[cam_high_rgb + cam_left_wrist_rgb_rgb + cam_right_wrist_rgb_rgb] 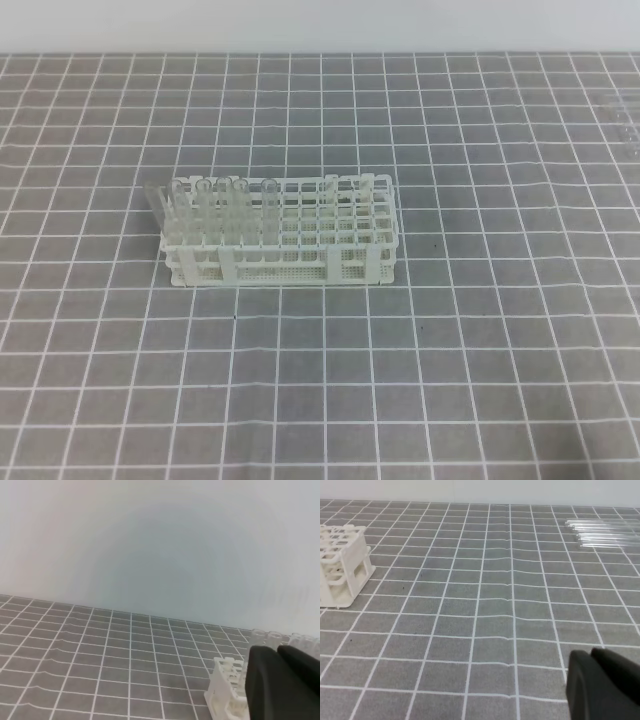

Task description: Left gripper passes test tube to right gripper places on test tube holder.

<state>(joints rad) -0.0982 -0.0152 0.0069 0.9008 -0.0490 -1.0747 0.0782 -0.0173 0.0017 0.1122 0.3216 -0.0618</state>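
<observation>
From the high view, the white rack (280, 232) is sitting near the middle of the gridded mat (500, 380), with several clear tubes (205, 205) already standing in its left-hand holes and one leaning off its left end; only a dark tip of one arm is showing here, at the bottom right edge, and a few loose tubes (625, 112) are lying at the mat's far right edge. In the left wrist view, the left gripper (282, 685) is showing only as a black edge at the lower right, the rack's corner (225, 690) just beside it (whether its fingers are parted I cannot tell). In the right wrist view, the right gripper (602, 685) is likewise a dark corner, state unclear, with the spare tubes (602, 530) lying well apart toward the far right edge. No tube appears to be held, so I judge a pickup is still pending: the next move calls for the left gripper reaching a loose tube.
</observation>
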